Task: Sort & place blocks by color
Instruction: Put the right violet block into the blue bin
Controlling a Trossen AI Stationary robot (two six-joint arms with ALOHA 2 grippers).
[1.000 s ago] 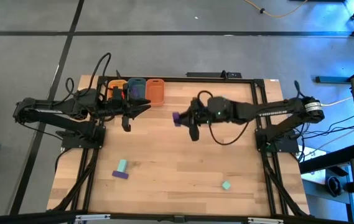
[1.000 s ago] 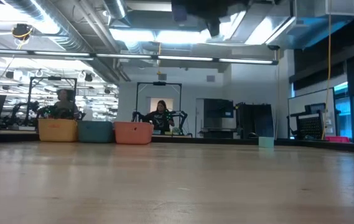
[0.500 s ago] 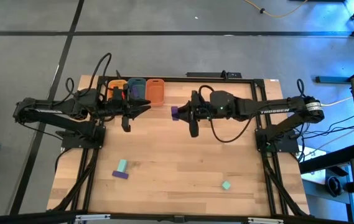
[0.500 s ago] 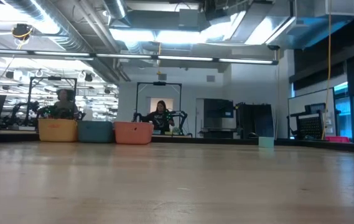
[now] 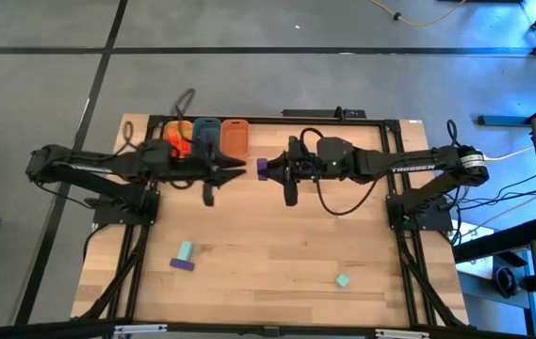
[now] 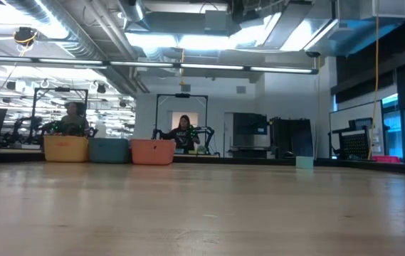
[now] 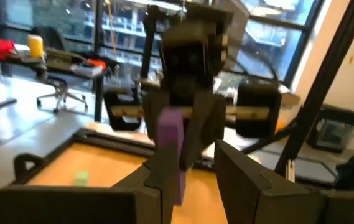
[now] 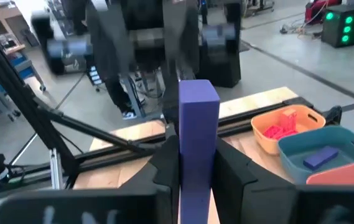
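Between the arms, right pincer [image 5: 269, 169] grips a purple block [image 5: 263, 169], apparently upright lengthwise.

At the table's [image 5: 277, 254] 11 o'clock you see three tubs in a row: yellow tub [image 5: 177, 129], blue tub [image 5: 207, 131], orange tub [image 5: 235, 137]. In the low view, a seated person [image 6: 184, 132] is behind them.

left pincer [image 5: 241, 169]: moved toward right pincer [image 5: 269, 169] | purple block [image 5: 262, 169]: carried left

Robotics lab: rigs, workstations, ducting.
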